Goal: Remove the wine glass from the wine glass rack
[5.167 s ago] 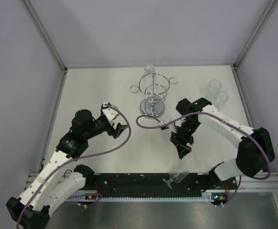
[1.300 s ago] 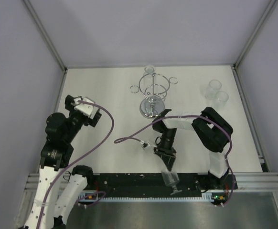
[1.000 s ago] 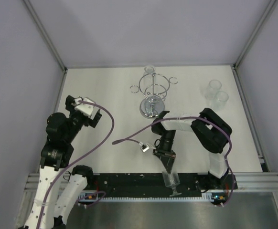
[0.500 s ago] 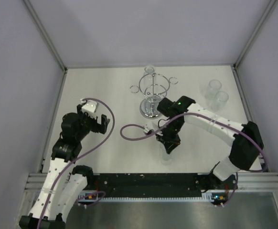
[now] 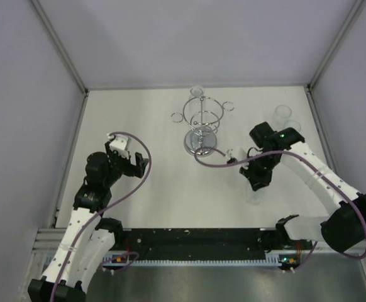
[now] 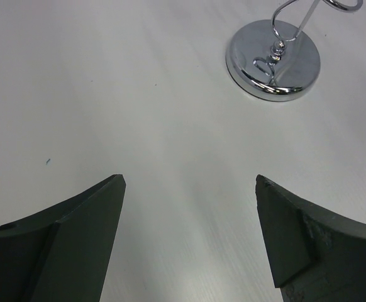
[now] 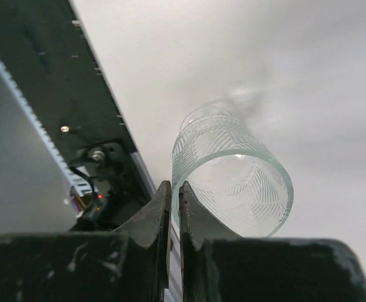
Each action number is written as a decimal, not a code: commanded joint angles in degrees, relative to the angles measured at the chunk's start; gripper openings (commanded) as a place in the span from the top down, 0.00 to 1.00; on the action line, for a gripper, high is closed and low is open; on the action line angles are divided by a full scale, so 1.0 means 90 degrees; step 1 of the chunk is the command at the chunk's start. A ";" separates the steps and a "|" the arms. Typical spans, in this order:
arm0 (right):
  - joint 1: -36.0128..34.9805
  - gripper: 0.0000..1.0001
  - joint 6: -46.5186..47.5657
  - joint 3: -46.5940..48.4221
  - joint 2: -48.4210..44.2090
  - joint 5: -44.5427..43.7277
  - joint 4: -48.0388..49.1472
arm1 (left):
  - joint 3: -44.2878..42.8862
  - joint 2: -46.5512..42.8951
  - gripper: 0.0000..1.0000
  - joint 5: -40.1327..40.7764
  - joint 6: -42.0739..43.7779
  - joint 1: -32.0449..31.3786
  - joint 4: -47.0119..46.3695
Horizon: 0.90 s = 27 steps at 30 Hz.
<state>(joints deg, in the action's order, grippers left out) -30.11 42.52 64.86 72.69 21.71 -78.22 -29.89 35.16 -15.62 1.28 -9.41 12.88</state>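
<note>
well, etched clear wine glass (image 7: 233, 182), chrome wire rack (image 5: 200, 143).

**My 2 arms, as they look on screen**

I see white shells and black joint housings on both the left arm (image 5: 76, 229) and the right arm (image 5: 315, 176). A purple cable (image 5: 149, 165) loops off each wrist. A green light (image 5: 282, 133) glows at 3 o'clock overhead. The fingers (image 6: 70, 245) are matte black wedges.

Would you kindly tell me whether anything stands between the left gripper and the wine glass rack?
Nothing visible does. In the left wrist view, only bare table lies between the open left gripper and the mirrored base of the wine glass rack.
</note>
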 commanded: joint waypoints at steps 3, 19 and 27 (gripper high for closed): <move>0.2131 1.00 0.0704 0.0283 -0.0011 -0.0811 0.1022 | 0.0215 -0.0068 0.11 -0.0354 -0.0113 0.0040 -0.0698; 0.3726 1.00 0.0373 0.0820 0.1337 -0.1485 0.2831 | 0.0518 0.0225 0.14 -0.1009 -0.0347 0.0030 -0.1256; 0.4166 1.00 0.0168 0.1065 0.1904 -0.1261 0.2929 | 0.0460 0.0254 0.14 -0.1272 -0.0299 0.0030 -0.1207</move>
<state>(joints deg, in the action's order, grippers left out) 5.85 45.39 71.35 88.31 9.52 -54.41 -25.61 38.00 -24.43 -1.58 -9.41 4.78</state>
